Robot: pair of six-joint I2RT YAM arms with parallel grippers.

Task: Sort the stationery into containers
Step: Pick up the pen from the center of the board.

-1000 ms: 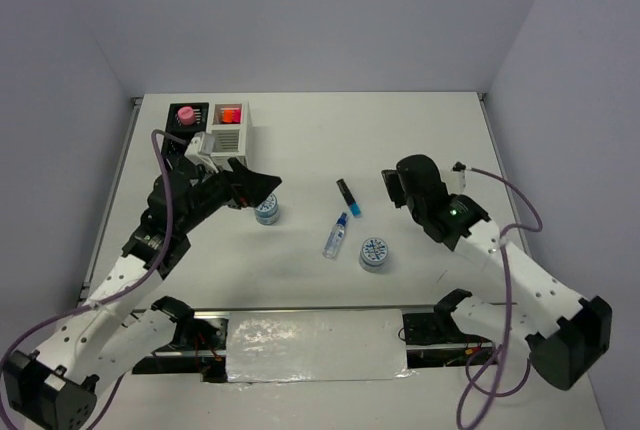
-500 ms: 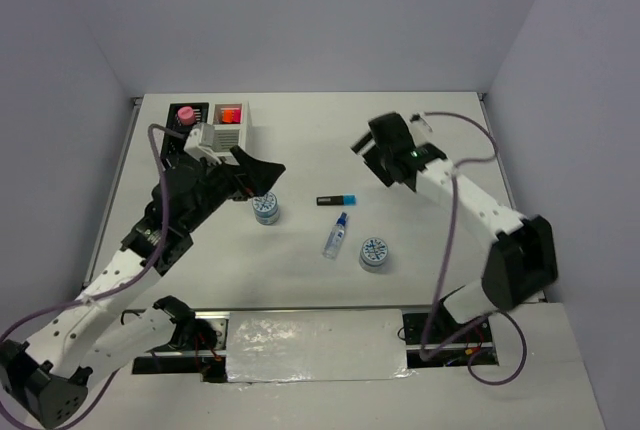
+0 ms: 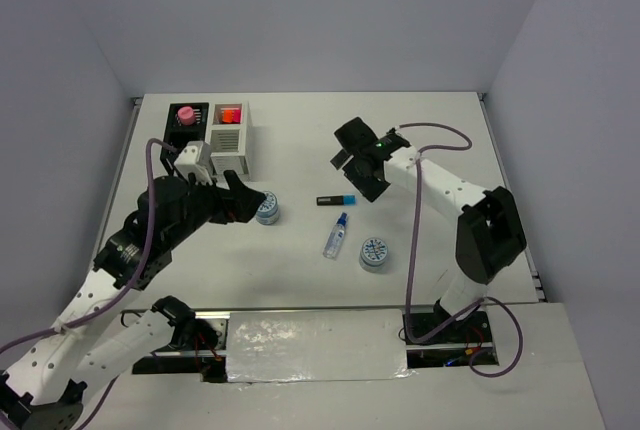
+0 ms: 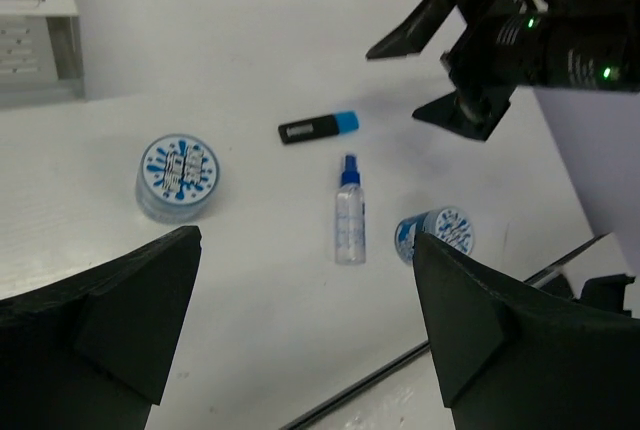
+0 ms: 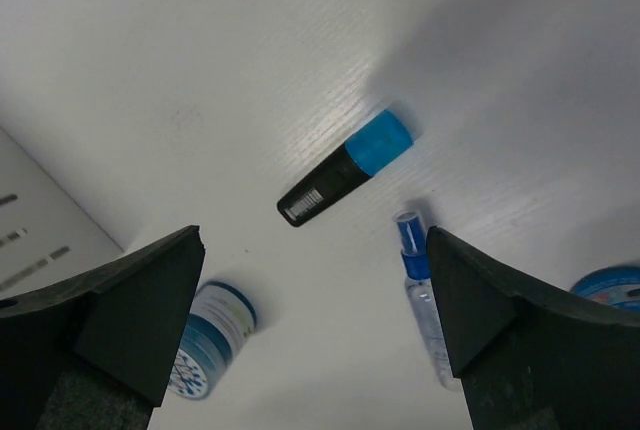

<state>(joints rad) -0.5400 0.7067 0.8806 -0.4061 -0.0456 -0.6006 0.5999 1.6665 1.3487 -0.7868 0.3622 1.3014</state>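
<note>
Loose on table (image 3: 290, 150), your count is four items:
- One blue-capped highlighter (image 3: 336, 200), flat, mid-table.
- One clear blue-capped tube (image 3: 336, 235), just beside it, apart.
- Two tins: left tin (image 3: 267, 211), right tin (image 3: 374, 253).

Black box (image 3: 198, 126) holds one pink-capped bottle (image 3: 185, 113). White box (image 3: 228, 140), joined to it, shows orange-red inside, count unclear.

Right gripper (image 5: 315, 235) spread wide over highlighter, empty. Left gripper (image 4: 305, 245) spread wide, empty, near left tin.

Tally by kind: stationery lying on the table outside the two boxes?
Blue-capped highlighter: 1
Clear blue-capped tube: 1
Round patterned tins: 2
Total: 4
</note>
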